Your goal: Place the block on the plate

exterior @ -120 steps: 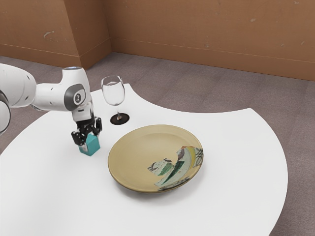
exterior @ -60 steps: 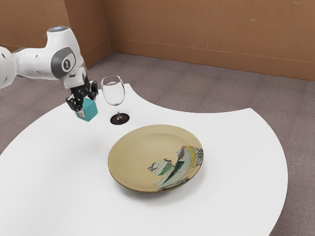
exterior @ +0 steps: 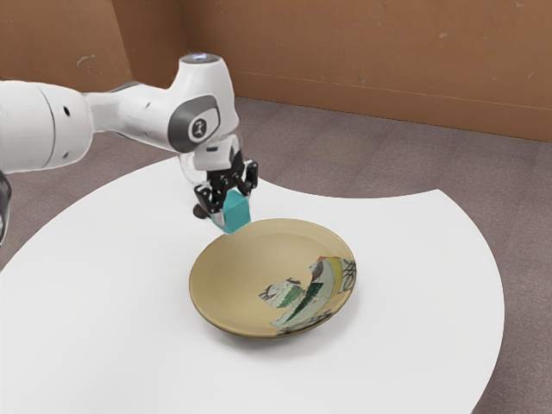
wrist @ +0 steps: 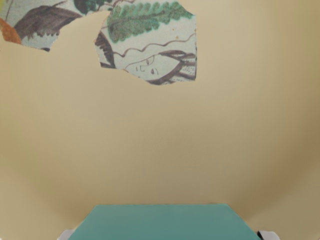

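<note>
- A white table (exterior: 423, 259) with a curved edge spreads across the scene, a brown wall (exterior: 362, 43) on its far side.
- My white arm (exterior: 138, 112) reaches in from the exterior view's left, over the table's far left part.
- A wide tan plate (exterior: 246, 272) lies at the table's middle, painted with green, grey and yellow patches on its right and near side. It looks glazed, so I judge it hard, a little slick and easily chipped; its raised rim could tip anything set there.
- A clear glass with a dark foot (exterior: 200, 210) stands at the far left, partly behind my hand; probably the most fragile thing here.
- My black gripper (exterior: 232, 205) is clamped on the block, a finger against each of two opposite sides.
- The teal block (wrist: 165, 223) hangs in the air over the plate's far left part. I expect it to be light, stiff and sturdy, its smooth faces slippery only if pinched off-centre. Those opposite flat sides are the right hold; next I should carry it towards the plate's middle, lower it level and release gently.
</note>
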Robot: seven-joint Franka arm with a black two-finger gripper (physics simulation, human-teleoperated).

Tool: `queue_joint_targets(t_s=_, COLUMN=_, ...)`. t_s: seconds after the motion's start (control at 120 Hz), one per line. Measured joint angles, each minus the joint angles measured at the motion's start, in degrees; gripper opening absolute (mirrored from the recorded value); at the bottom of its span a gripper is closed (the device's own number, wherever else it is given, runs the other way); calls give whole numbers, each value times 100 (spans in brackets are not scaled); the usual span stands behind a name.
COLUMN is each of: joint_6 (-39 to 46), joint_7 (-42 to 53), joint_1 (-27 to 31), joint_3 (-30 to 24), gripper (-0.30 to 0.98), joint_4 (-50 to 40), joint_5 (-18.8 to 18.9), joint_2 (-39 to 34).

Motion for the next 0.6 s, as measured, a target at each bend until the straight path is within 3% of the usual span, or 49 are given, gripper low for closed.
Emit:
queue_joint_targets(t_s=0.125, joint_6=-26, joint_7=-151, joint_1=-396, joint_3=103, gripper=29, joint_4=212, joint_5=6, joint_2=199)
queue_joint_targets(t_s=0.375, joint_6=-100, joint_7=-388, joint_1=-532, joint_3=128, gripper=29, joint_4=596, joint_5=15, joint_2=659)
queue_joint_targets(t_s=0.6, joint_6=-155, joint_7=-506, joint_1=-507, joint_3=128, gripper=53, joint_4=617, joint_5=29, joint_2=741)
